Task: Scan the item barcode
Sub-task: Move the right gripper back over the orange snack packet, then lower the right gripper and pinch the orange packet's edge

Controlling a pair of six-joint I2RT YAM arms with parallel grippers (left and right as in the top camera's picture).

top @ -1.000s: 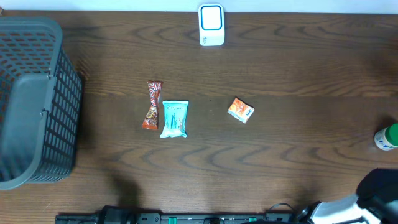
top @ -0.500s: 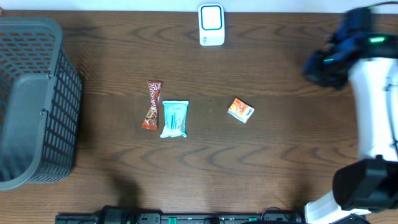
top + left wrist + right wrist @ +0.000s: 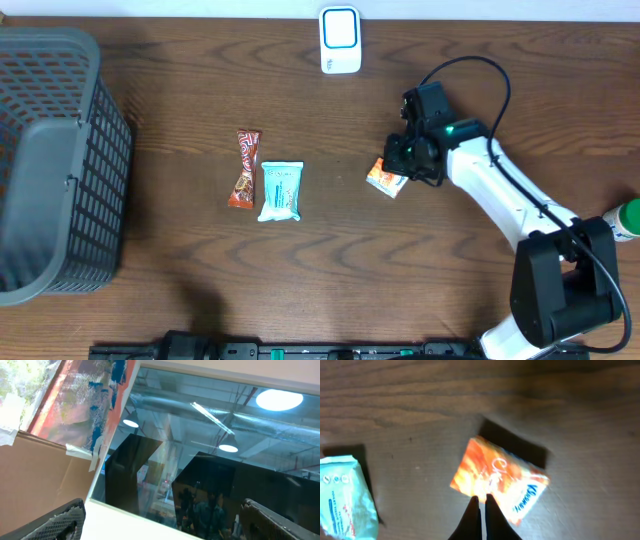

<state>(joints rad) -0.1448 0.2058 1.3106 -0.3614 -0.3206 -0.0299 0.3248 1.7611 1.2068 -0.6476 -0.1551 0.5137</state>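
Overhead, far left: grey basket [image 3: 60,150], nothing visible inside. Left wrist view: left gripper [image 3: 162,512] aimed up at ceiling lights, fingers spread wide, holding nothing. Mid-table: red candy wrapper [image 3: 244,168], teal packet [image 3: 281,190] just beside it, white scanner [image 3: 340,40] at the back edge, then orange packet [image 3: 385,178] lying flat, apart from the rest. Right gripper [image 3: 481,505] pinched shut, empty, tips over the packet's near edge. Looks light, thin, crinkly, likely slippery. Best pinched gently across one short edge, barcode left clear.
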